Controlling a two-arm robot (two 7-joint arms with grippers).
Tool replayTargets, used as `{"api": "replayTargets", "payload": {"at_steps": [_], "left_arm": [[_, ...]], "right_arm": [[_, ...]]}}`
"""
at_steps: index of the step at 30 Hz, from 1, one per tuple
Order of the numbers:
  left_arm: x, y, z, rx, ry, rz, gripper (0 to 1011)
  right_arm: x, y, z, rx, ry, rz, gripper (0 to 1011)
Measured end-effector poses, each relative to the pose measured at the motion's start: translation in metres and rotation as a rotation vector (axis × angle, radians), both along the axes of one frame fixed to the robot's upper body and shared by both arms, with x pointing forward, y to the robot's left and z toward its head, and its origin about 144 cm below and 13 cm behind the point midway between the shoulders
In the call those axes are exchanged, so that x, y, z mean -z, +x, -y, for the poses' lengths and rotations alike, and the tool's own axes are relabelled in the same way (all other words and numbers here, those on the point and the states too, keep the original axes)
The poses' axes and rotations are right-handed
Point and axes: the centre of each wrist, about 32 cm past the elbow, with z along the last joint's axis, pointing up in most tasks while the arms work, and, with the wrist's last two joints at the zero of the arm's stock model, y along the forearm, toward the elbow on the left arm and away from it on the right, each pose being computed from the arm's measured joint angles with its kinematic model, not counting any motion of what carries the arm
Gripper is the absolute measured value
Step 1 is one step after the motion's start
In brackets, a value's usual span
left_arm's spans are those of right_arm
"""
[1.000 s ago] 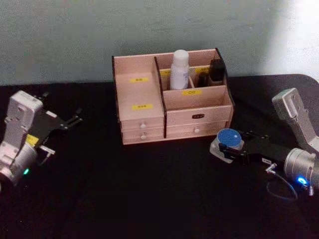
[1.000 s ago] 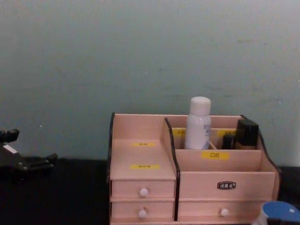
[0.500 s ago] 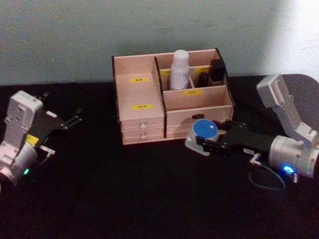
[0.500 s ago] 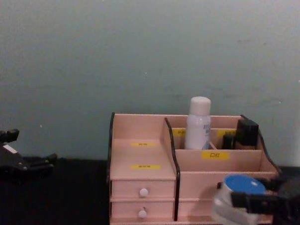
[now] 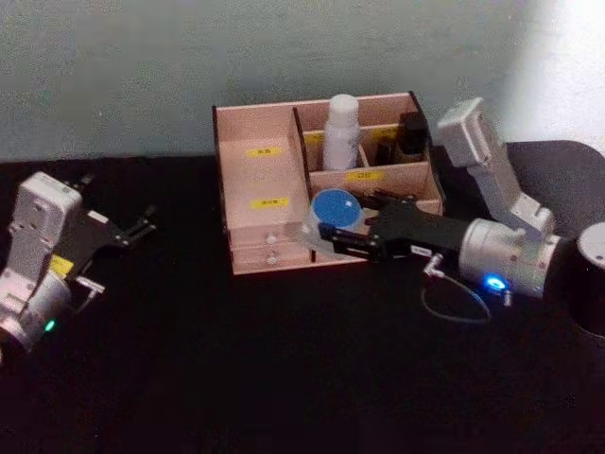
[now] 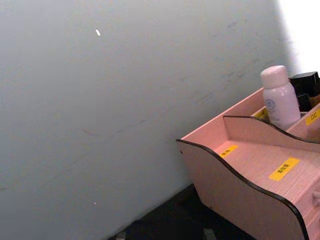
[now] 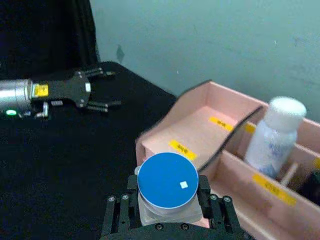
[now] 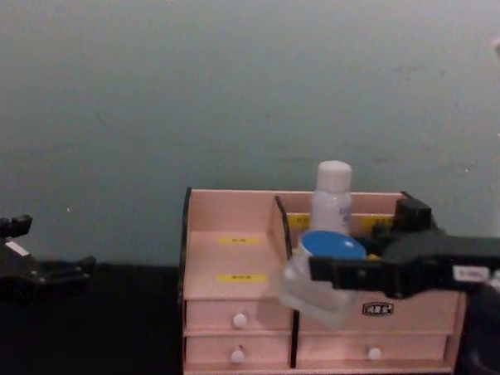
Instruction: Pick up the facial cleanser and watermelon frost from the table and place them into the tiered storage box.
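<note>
My right gripper (image 5: 328, 233) is shut on the facial cleanser (image 5: 332, 208), a translucent container with a round blue cap (image 7: 167, 180). It hangs in the air in front of the tiered storage box (image 5: 269, 180), level with the box's middle divider and upper drawers (image 8: 236, 320). In the chest view the cleanser (image 8: 319, 278) overlaps the box front (image 8: 230, 261). A white bottle (image 5: 341, 132), probably the watermelon frost, stands upright in a back compartment. My left gripper (image 5: 132, 230) rests open at the far left, well away from the box.
A dark item (image 5: 411, 132) stands in the box's back right compartment. The box's wide left tier (image 7: 200, 125) holds nothing but yellow labels. A dark round part of my right arm shows at the table's right edge. A teal wall rises close behind the box.
The right gripper has lifted the facial cleanser off the table at the right and carried it up and leftward to the front of the box. The left arm has stayed still.
</note>
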Motion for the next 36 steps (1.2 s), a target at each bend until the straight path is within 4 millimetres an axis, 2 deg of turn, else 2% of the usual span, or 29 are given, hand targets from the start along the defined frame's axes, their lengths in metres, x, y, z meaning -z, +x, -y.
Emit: {"api": "replayTargets", "payload": {"at_steps": [20, 36], "left_arm": [[0.0, 0.0, 0.0, 0.0, 0.0, 0.0, 1001], [0.0, 0.0, 0.0, 0.0, 0.0, 0.0, 1001]], "right_arm": [[-0.005, 0.033, -0.037, 0.002, 0.002, 0.04, 712], [0.0, 0.062, -0.054, 0.019, -0.01, 0.037, 712]]}}
